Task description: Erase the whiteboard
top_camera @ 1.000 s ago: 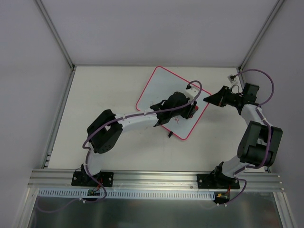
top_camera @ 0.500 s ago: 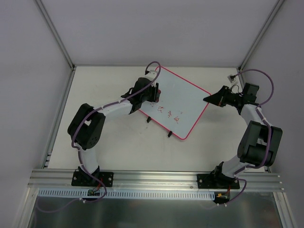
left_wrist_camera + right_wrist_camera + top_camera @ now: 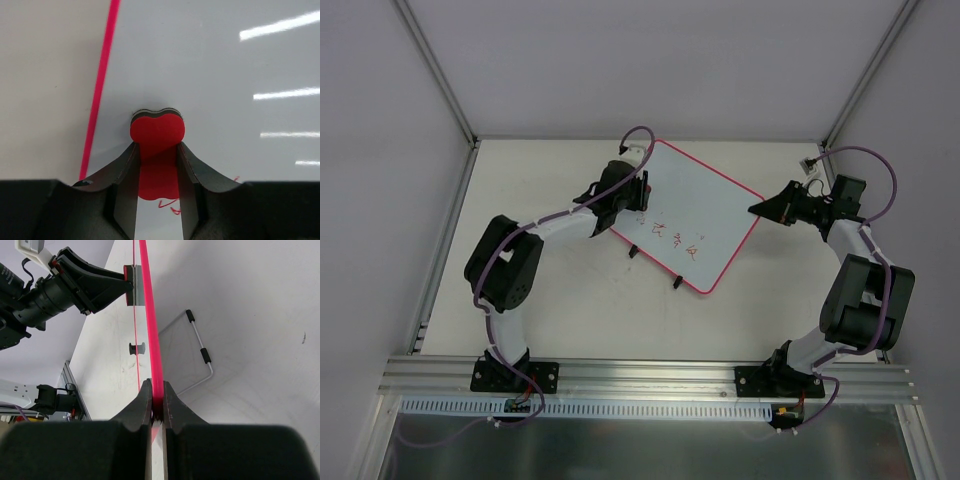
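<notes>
Clamping red eraser [image 3: 157,132] in left jaws, on whiteboard [image 3: 705,205] | right jaws pinching its frame

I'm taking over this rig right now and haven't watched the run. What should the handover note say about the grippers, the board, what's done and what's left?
Left gripper: shut on the red eraser, which is pressed on the whiteboard near its left edge.
Right gripper: shut on the whiteboard's red frame at its right corner, steadying it.
Done: board gripped, eraser in hand and on the surface; the far part of the board is blank.
Left: a row of red writing across the near half, to be wiped.
</notes>
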`<action>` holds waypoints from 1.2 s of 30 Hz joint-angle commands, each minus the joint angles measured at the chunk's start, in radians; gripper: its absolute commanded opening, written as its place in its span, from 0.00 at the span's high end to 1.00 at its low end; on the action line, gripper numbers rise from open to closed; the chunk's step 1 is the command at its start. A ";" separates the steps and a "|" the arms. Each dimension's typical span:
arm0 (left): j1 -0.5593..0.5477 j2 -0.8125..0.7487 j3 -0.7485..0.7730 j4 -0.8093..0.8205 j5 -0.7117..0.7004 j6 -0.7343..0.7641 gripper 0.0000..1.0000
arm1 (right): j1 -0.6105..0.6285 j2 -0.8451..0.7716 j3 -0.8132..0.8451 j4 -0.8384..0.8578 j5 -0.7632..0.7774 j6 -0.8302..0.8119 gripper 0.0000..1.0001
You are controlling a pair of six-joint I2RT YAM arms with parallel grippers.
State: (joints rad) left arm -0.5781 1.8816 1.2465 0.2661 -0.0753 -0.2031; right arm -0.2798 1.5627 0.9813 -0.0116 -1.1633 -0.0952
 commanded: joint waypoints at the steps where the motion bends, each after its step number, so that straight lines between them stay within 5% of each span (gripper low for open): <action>1: -0.126 0.091 0.017 -0.039 0.060 -0.019 1.00 | 0.005 0.005 -0.012 0.058 0.091 -0.133 1.00; 15: -0.430 0.209 0.096 -0.068 0.189 -0.082 1.00 | 0.007 0.010 -0.007 0.068 0.090 -0.120 1.00; 36: -0.091 0.033 -0.082 -0.080 -0.238 -0.134 1.00 | 0.007 0.011 -0.009 0.070 0.096 -0.121 1.00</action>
State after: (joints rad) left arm -0.7406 1.8622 1.2140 0.3061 -0.1177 -0.3565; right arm -0.2825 1.5745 0.9810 0.0128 -1.1660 -0.1089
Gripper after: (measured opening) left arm 0.305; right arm 0.056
